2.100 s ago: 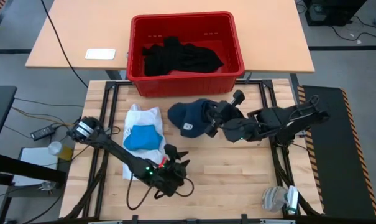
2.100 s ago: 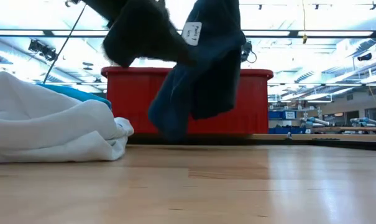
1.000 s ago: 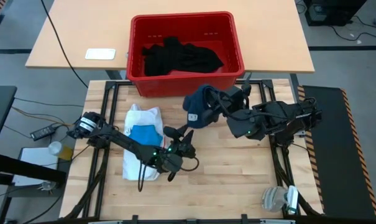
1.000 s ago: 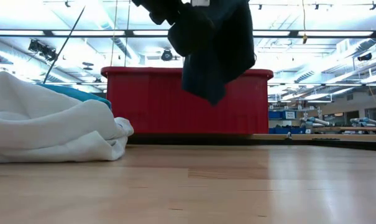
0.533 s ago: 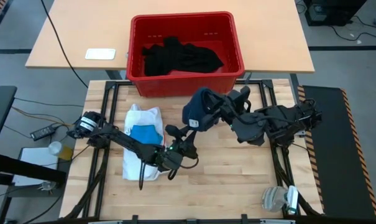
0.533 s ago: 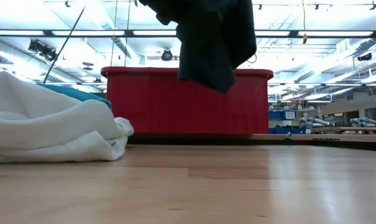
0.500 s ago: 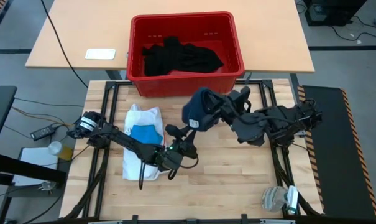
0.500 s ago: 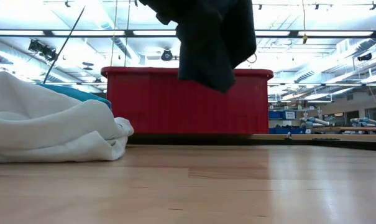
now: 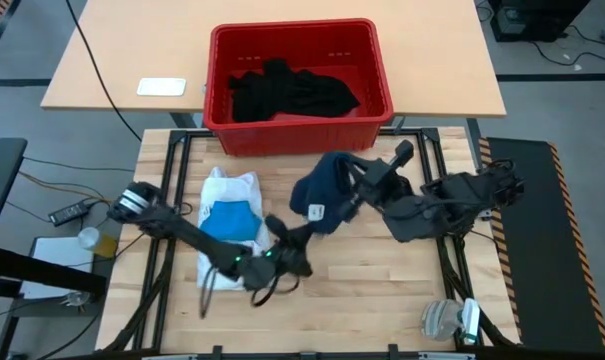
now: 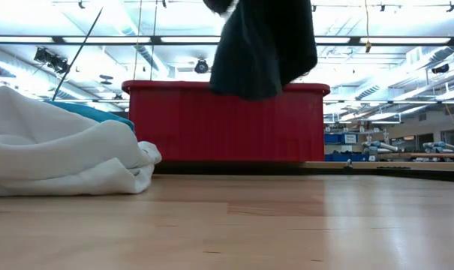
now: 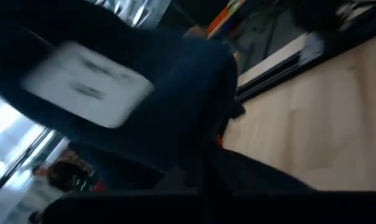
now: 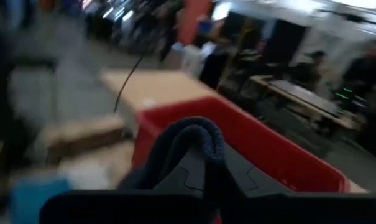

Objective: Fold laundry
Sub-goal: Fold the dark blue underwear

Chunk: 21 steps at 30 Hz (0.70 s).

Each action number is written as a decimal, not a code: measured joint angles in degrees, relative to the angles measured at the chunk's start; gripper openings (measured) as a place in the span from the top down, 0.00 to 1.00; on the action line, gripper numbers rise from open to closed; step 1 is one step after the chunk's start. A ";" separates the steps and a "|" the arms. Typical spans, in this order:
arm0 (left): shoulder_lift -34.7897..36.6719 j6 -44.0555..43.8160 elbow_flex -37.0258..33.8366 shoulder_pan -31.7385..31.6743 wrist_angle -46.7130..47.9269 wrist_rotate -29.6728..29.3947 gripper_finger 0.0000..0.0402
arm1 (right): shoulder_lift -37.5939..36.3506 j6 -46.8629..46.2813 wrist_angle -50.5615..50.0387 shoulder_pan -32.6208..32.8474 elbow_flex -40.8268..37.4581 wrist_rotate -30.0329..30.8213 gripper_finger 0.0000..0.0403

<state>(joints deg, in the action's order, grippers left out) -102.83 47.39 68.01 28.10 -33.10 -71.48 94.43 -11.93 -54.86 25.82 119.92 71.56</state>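
Overhead, the wooden surface point(image 9: 362, 290) carried a white shirt point(image 9: 220, 240) at its left, with a small bright blue piece point(image 9: 228, 219) lying on top of it. Just right of that pile, the left claw point(image 9: 290, 240) had its fingers closed on the lower edge of a dark navy garment point(image 9: 324, 190), right beside the garment's white label point(image 9: 316, 212); in the left wrist view the same label point(image 11: 87, 83) sat blurred on the cloth point(image 11: 175, 118) directly ahead of the claw. The navy garment hung in the air between the two claws, clear of the surface; in the low view it point(image 10: 266, 45) dangled from above in front of the red crate point(image 10: 227, 124), while the shirt point(image 10: 61, 154) lay heaped at the left with the blue piece point(image 10: 99, 114) peeking over it. At the garment's upper right, the right claw point(image 9: 367, 180) was shut on a fold of it, and in the right wrist view a rolled edge of that cloth point(image 12: 191, 140) bulged up between its fingers. Beyond both claws, the red crate point(image 9: 300, 130) stood at the far edge of the surface and held black garments point(image 9: 292, 92) in a loose pile.
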 joint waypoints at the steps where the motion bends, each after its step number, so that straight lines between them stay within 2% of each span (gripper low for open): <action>1: 1.10 -1.06 0.00 1.26 2.22 -0.13 1.00 | -0.58 -0.94 -4.37 0.23 0.01 -2.52 0.94; 4: 4.67 -7.12 0.00 4.47 12.80 -0.02 1.00 | -1.62 -6.85 -19.06 0.86 0.03 -12.48 0.94; 8: 10.38 -26.24 0.00 6.46 33.91 3.14 1.00 | -1.49 -21.52 -33.59 0.87 -0.90 -24.24 0.94; 11: 12.93 -41.06 0.02 6.53 47.39 10.40 1.00 | -1.45 -26.46 -34.74 1.81 -4.28 -30.29 0.94; 13: 13.44 -45.85 0.01 6.83 51.63 13.00 1.00 | -1.20 -26.51 -33.75 3.02 -6.68 -34.24 0.94; 17: 14.66 -47.28 0.01 8.94 51.56 19.18 1.00 | -1.29 -26.42 -29.80 5.29 -10.38 -44.13 0.94; 21: 15.44 -49.58 0.00 10.70 53.02 22.92 1.00 | -1.29 -23.65 -26.74 8.30 -12.97 -50.55 0.94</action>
<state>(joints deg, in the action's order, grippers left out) -87.40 -2.19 68.01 38.80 19.91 -48.56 93.14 -35.58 -81.60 34.12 106.95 21.01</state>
